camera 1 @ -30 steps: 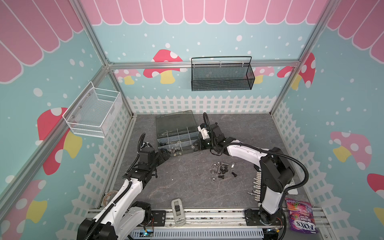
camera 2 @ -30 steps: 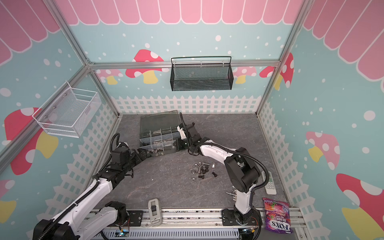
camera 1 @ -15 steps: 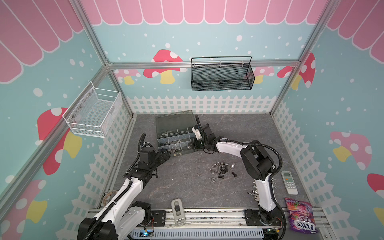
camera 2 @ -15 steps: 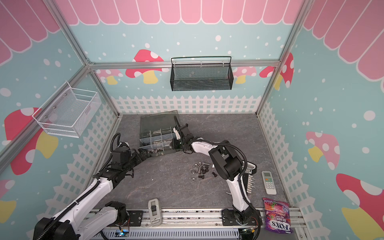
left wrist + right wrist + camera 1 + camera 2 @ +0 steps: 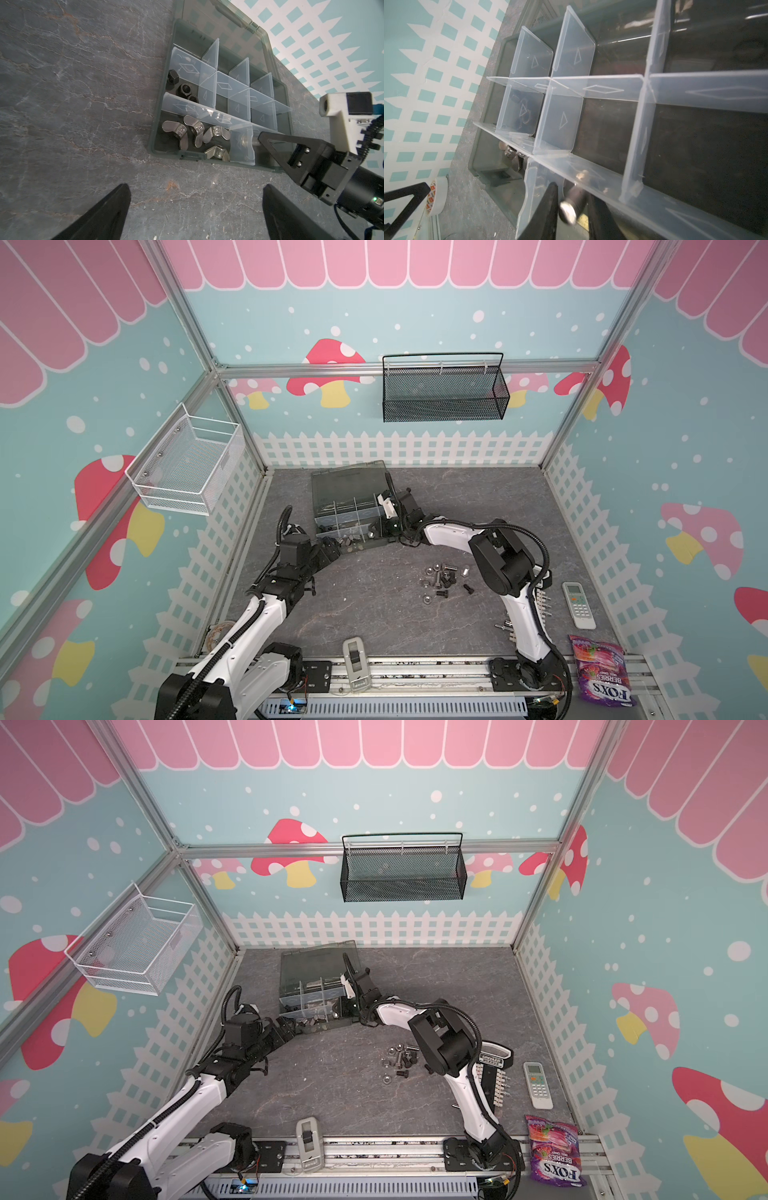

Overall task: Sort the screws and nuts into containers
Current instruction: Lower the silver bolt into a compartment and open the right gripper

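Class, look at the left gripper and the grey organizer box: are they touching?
Apart. The left wrist view shows a strip of bare table between the open left gripper and the box.

Noted teal, white-dotted walls (image 5: 415, 323) with mushroom prints (image 5: 328, 364), pink scalloped band (image 5: 374, 265) on top, white picket-fence print (image 5: 311, 52) at the base far ahead of the left fingers (image 5: 104, 214), aluminium rails (image 5: 407, 369) along the edges. Logged dark grey veined floor (image 5: 72, 93) beneath those fingers, plus black mesh basket (image 5: 442, 398) and white wire basket (image 5: 187, 466) hung on walls high above them. Lit evenly, soft shadows only.
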Controlling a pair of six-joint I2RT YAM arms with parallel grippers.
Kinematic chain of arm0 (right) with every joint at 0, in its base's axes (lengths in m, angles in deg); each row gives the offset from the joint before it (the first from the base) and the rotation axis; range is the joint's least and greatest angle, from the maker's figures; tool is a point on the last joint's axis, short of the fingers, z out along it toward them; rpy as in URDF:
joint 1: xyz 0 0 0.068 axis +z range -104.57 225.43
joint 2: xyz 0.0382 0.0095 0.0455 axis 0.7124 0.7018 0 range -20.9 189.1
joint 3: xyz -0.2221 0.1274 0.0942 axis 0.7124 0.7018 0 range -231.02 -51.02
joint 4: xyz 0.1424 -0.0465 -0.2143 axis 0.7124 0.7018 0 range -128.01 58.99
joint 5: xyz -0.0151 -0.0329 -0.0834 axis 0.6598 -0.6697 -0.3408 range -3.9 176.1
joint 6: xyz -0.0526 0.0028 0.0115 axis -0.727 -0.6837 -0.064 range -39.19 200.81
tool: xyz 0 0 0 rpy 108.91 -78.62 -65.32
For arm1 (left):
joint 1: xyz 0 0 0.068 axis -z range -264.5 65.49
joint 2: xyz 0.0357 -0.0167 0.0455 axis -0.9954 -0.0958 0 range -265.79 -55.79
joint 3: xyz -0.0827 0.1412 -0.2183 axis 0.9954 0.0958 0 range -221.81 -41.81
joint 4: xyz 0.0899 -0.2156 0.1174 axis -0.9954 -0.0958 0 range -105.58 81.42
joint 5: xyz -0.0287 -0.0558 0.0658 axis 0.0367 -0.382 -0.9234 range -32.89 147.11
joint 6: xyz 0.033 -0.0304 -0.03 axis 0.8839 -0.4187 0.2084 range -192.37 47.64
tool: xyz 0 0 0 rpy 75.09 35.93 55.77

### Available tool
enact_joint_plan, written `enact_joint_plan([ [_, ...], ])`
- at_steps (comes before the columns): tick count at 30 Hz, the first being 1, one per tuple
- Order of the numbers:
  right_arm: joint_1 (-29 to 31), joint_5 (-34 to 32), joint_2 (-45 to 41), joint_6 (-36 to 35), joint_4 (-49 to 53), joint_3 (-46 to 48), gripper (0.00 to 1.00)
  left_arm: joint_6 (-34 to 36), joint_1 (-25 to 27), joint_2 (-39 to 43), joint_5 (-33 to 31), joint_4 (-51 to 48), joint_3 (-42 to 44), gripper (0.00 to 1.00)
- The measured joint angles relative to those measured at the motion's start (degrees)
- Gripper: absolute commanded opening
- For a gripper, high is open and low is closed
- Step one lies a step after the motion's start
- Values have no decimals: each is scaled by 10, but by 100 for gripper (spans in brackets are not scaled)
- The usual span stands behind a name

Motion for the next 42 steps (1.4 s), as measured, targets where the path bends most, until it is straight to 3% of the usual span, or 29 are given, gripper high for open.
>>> enact_joint_plan([
  [13, 5, -49, -5, -2, 43, -12, 36, 0, 0, -3, 2, 0, 0, 100],
  [24, 4, -150, -12, -7, 121, -23, 27, 0, 0, -5, 7, 0, 0, 100],
  [34, 0, -191, -35, -16, 167, -20, 39, 0, 0, -7, 9, 0, 0, 100],
  [42, 0, -209, -163, -22, 180, 77, 47, 0, -2, -7, 9, 0, -5, 100],
])
